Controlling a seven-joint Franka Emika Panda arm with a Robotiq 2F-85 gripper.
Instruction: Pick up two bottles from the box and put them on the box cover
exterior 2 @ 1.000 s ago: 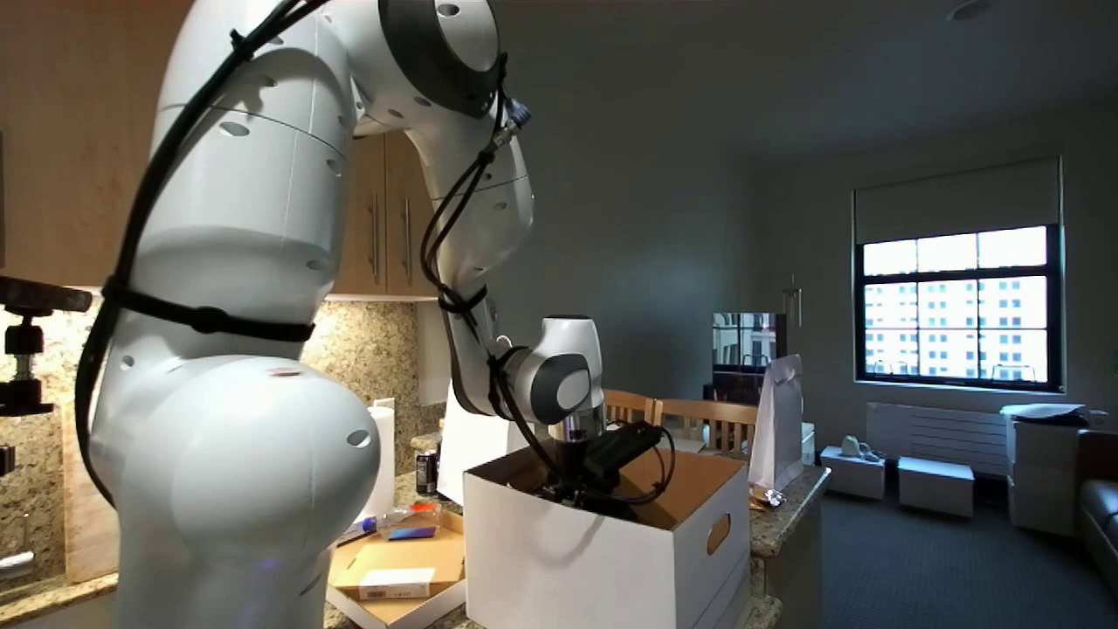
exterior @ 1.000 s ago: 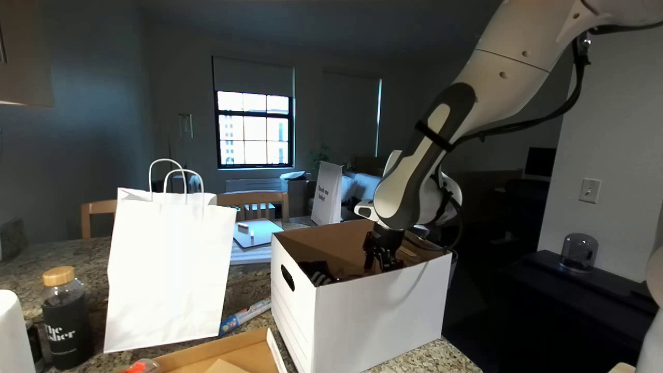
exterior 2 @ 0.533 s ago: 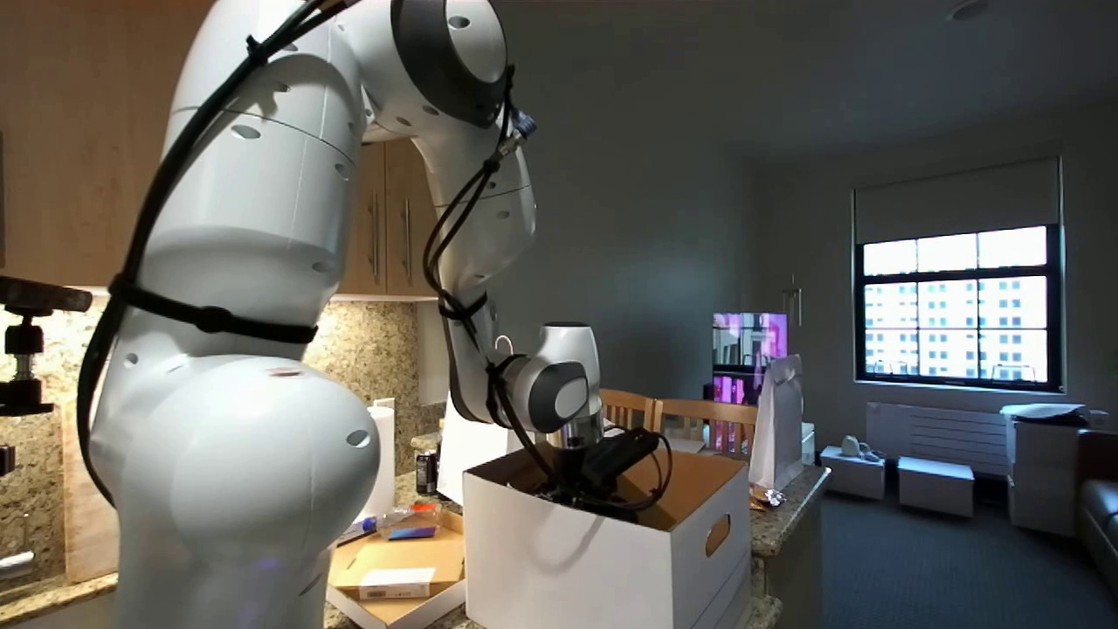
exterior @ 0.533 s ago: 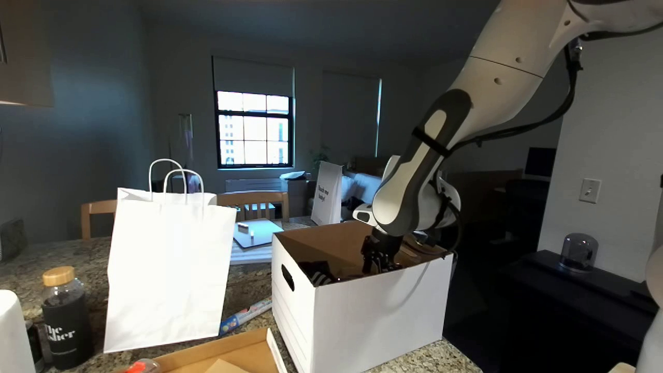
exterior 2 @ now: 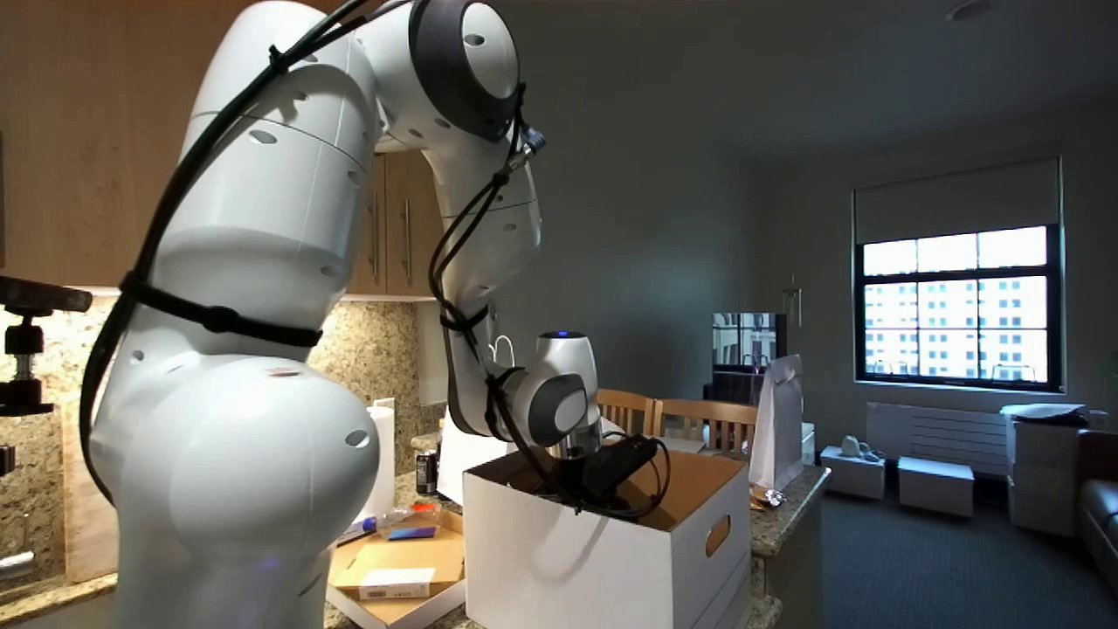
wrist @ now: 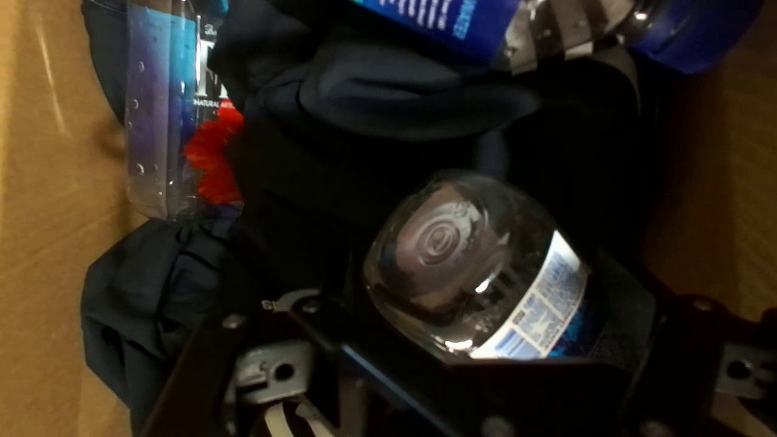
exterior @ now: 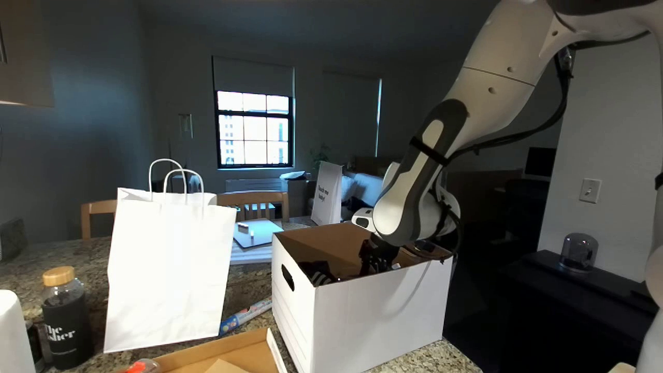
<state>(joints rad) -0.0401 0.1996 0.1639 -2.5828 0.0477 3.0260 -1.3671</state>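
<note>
Granite counter [exterior: 248, 287] — dim grey walls [exterior: 176, 88]

White arm [exterior 2: 271, 201], bent into open box [exterior 2: 603, 568] — chairs [exterior 2: 709, 410], bright window [exterior 2: 948, 301]

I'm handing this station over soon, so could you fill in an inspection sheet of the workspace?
Surface: speckled granite countertop.
Job's things: open white carton on the countertop, holding a clear bottle, blue-labelled water bottle and red-flower bottle; box cover beside it.
Clutter: dark fabric among the bottles; labelled cardboard package in the cover; white paper shopping bag and wood-capped bottle on the countertop.
Gripper: open inside the carton, by the clear bottle; contact cannot be told.
Cables: black cable strapped along the arm, a loop at the carton's rim; contact unclear.
Surroundings: wooden chair and window behind.
</note>
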